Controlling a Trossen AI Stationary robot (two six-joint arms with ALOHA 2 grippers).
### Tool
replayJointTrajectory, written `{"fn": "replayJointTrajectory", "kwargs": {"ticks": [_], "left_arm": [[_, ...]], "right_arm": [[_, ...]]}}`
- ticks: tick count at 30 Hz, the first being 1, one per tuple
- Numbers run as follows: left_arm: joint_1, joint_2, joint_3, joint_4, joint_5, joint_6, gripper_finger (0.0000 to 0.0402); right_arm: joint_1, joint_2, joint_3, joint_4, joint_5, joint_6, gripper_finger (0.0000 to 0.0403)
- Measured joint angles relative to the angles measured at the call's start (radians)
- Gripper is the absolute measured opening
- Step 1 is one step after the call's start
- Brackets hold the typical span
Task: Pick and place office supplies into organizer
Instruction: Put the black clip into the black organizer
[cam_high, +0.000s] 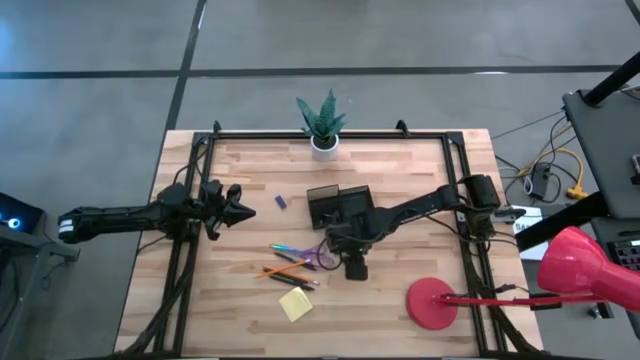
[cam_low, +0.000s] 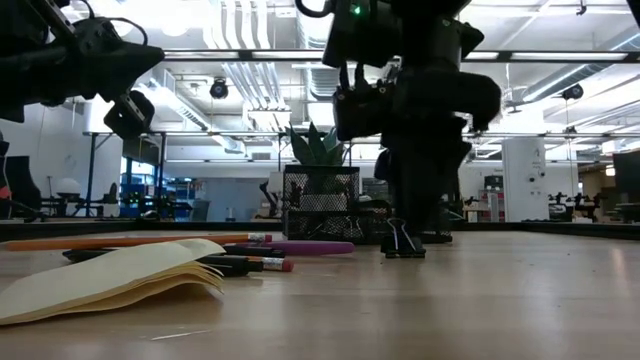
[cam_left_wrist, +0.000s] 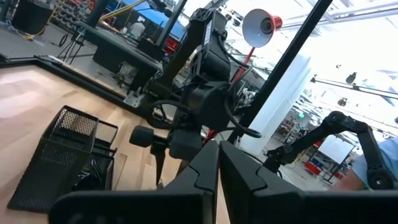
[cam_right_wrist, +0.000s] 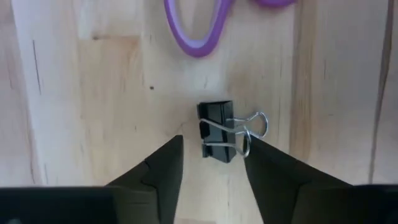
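A small black binder clip (cam_right_wrist: 216, 138) with silver wire handles lies on the wooden table, just beside the purple scissors' handle loop (cam_right_wrist: 198, 38). My right gripper (cam_right_wrist: 214, 149) points down over the clip, open, one finger on either side of it and neither plainly touching. In the low view the clip (cam_low: 403, 241) stands on the table under that gripper. The black mesh organizer (cam_high: 335, 205) sits just beyond. Pens and pencils (cam_high: 285, 270), a yellow sticky-note pad (cam_high: 296, 304) and a small blue piece (cam_high: 282, 202) lie nearby. My left gripper (cam_high: 245, 212) waits shut at the table's left, raised.
A white pot with a green plant (cam_high: 322, 125) stands at the far edge. A red lamp's round base (cam_high: 432, 303) sits at the near right, its head (cam_high: 578, 268) off the table's right side. Bare wood lies between the left arm and the supplies.
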Motion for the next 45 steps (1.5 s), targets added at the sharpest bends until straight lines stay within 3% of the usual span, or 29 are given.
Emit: {"fn": "replayJointTrajectory", "kwargs": {"ticks": [12, 15, 19, 24, 28, 38, 45], "left_arm": [[0.0, 0.014, 0.0, 0.0, 0.0, -0.002, 0.0], [0.0, 0.018, -0.001, 0.001, 0.0, -0.002, 0.0], [0.0, 0.02, -0.001, 0.001, 0.0, -0.005, 0.0], [0.0, 0.018, -0.001, 0.001, 0.002, -0.005, 0.0], [0.0, 0.021, -0.001, 0.002, 0.002, -0.005, 0.0], [0.0, 0.024, -0.001, 0.0, 0.003, -0.005, 0.0], [0.0, 0.024, 0.0, 0.001, 0.021, -0.006, 0.0]], "right_arm": [[-0.001, 0.005, 0.009, 0.009, 0.015, 0.021, 0.0023], [-0.003, 0.003, 0.01, 0.011, 0.059, 0.047, 0.0011], [-0.013, 0.005, 0.044, -0.004, 0.138, 0.073, 0.0008], [-0.018, -0.023, 0.154, -0.004, 0.329, 0.035, 0.0008], [-0.047, -0.02, 0.198, 0.002, 0.399, 0.014, 0.0008], [-0.125, 0.07, 0.194, -0.005, 0.357, 0.014, 0.0013], [-0.116, 0.051, 0.23, -0.033, 0.368, -0.005, 0.0083]]}}
